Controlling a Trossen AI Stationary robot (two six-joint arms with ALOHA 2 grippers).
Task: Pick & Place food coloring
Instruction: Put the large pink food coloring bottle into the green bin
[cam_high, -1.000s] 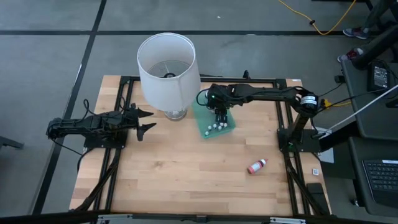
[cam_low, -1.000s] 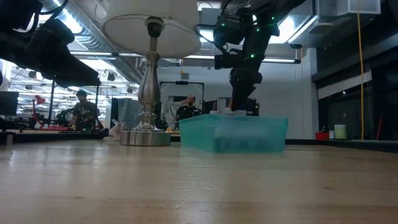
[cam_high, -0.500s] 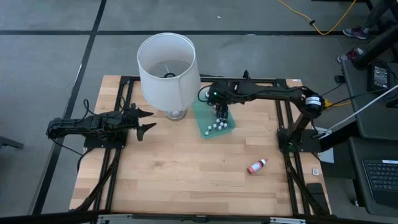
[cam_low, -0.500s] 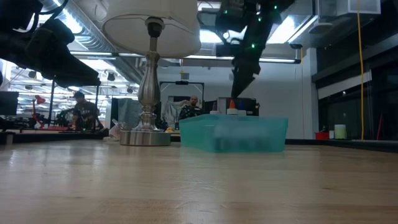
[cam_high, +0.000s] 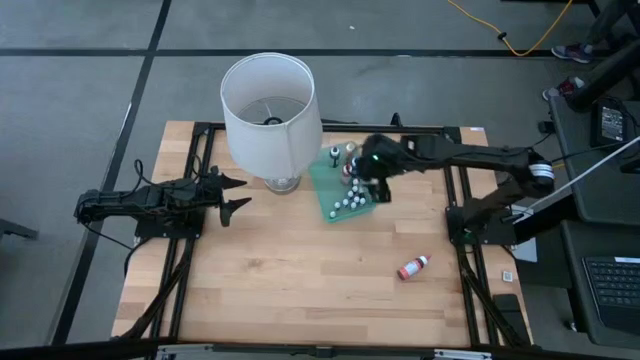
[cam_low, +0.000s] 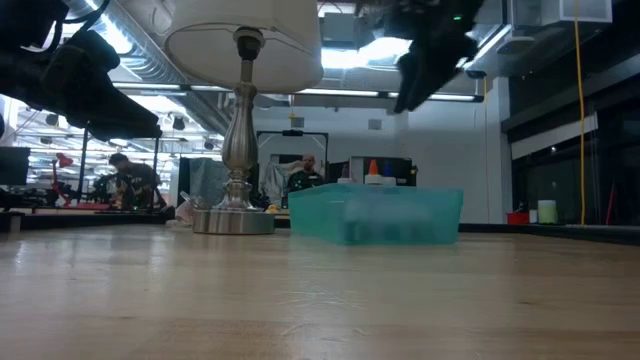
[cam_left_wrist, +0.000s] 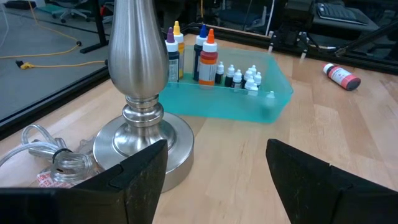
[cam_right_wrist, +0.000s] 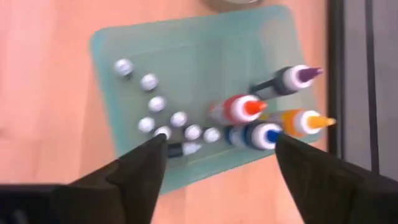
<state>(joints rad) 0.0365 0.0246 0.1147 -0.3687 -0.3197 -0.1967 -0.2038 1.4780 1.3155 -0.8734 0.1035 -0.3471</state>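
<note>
Green tray (cam_high: 335, 172), food coloring (cam_right_wrist: 161, 118) inside

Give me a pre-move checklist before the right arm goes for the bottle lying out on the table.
1. Right gripper empty and open: ok; nothing shows between its fingers in its wrist view.
2. Right gripper clear of the green tray: ok; the low view shows it raised above.
3. Red bottle free to grasp: ok; it lies alone on its side on the table.
4. Small bottles in tray upright: not ok; one lies tipped.
5. Left gripper out of the way: ok; beside the lamp.
</note>
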